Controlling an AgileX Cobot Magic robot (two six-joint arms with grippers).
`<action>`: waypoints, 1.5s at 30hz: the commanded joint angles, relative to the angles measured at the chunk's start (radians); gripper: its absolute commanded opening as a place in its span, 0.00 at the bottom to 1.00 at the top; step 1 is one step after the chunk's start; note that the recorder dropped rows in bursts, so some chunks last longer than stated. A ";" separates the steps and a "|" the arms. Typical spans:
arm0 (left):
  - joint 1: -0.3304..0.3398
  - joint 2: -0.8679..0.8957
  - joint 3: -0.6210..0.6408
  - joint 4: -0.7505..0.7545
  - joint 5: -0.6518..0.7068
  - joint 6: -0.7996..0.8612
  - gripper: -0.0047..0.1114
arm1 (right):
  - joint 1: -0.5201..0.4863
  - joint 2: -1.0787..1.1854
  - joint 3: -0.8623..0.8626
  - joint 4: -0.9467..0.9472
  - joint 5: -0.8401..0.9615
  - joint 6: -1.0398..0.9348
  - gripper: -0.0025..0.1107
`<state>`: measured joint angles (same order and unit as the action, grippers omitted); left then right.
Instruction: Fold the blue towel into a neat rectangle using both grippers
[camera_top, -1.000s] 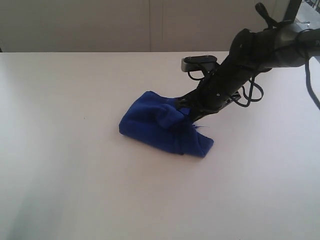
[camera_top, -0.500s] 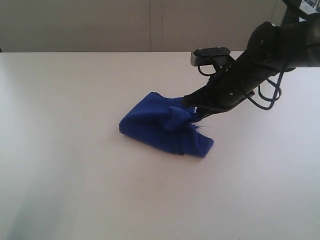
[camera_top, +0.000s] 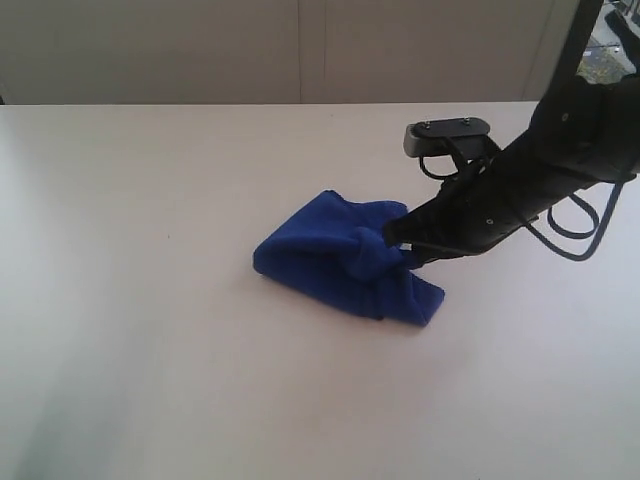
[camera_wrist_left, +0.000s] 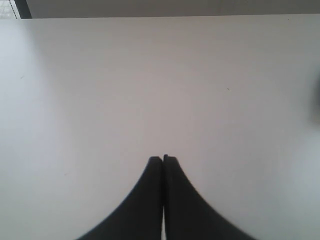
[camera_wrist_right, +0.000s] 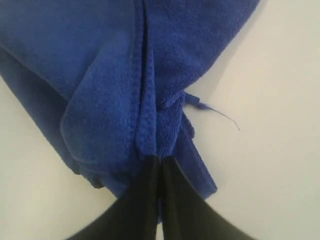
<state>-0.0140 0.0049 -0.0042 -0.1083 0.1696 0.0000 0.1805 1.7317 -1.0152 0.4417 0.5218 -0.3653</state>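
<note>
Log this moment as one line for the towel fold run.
right end effector: shut on blue towel | left end effector: shut, empty, over table | blue towel: bunched, not yet a rectangle

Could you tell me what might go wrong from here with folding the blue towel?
1. The right gripper pinches only a narrow ridge of the blue towel with shut jaws; the cloth could slip out.
2. The towel lies bunched on the table, so a one-sided pull may drag it rather than spread it.
3. The left gripper is shut over bare table, so nothing pins the other side.
</note>
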 joint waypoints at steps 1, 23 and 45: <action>0.002 -0.005 0.004 -0.002 -0.005 0.000 0.04 | -0.002 -0.008 0.010 0.003 -0.019 0.003 0.02; 0.002 -0.005 0.004 -0.002 -0.005 0.000 0.04 | -0.002 -0.008 0.010 0.003 -0.048 0.003 0.02; 0.002 -0.005 0.004 -0.006 -0.214 -0.161 0.04 | -0.002 -0.008 0.010 0.024 -0.055 0.003 0.02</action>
<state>-0.0140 0.0049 -0.0042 -0.1083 -0.0314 -0.0773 0.1805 1.7317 -1.0084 0.4493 0.4689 -0.3653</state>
